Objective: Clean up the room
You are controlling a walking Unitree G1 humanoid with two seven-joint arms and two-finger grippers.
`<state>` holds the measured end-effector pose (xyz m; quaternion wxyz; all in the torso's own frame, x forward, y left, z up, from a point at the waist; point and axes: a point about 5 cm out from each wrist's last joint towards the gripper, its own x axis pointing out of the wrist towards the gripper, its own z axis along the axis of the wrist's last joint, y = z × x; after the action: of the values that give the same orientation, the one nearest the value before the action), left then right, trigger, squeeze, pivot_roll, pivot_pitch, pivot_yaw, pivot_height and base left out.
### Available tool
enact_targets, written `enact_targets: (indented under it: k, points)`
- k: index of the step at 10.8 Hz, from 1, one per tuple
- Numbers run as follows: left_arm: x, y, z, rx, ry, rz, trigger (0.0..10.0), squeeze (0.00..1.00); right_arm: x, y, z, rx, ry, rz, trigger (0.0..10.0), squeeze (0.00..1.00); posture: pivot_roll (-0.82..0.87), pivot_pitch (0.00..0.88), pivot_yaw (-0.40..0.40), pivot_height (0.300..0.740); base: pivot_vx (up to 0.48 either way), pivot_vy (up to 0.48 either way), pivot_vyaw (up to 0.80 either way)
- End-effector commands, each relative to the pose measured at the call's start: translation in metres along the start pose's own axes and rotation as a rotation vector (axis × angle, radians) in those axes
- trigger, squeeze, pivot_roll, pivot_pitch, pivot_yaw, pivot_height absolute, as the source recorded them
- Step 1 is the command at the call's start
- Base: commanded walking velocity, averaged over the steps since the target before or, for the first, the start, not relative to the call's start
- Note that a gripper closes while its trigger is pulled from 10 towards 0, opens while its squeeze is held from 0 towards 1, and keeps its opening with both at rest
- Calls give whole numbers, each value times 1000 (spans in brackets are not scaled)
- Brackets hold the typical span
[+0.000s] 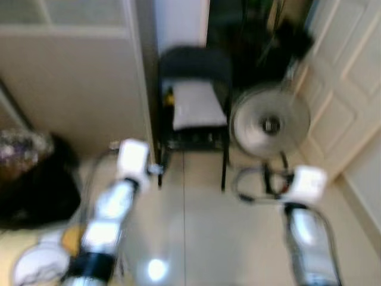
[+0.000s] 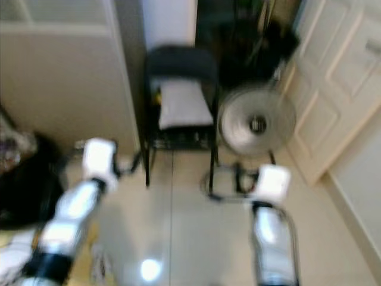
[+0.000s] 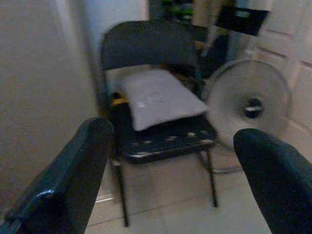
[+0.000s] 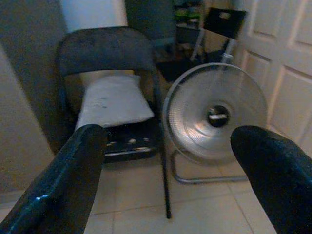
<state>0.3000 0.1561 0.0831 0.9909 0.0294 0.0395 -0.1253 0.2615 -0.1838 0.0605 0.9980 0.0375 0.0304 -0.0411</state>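
Left pincer (image 3: 170, 170), right pincer (image 4: 168, 168) agape.

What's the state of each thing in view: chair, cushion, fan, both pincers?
Folding chair: unfolded, upright on the floor.
Grey cushion: lying on the chair seat.
Round fan: upright on its stand beside the chair; spinning or not, cannot tell.
Left pincer: open, holding nothing, pointed at the chair.
Right pincer: open, holding nothing, pointed at the chair and fan.
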Motion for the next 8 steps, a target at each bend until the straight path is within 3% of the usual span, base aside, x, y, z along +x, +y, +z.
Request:
enact_targets:
  k: [1,6,8]
  points:
    - [2,-10,2,9,-15,-40,10000,0,0,-8,0,-15,9,-37,10000,0,-152,0,27,740,0,0,0]
    - [-1,-13,1,-6,-26,-65,10000,0,0,-8,1,-11,7,-24,10000,0,-143,0,20,740,0,-480,0]
    - [-1,-6,-2,-12,-1,-19,10000,0,0,-7,2,-5,2,-4,10000,43,-139,0,19,740,0,0,669]
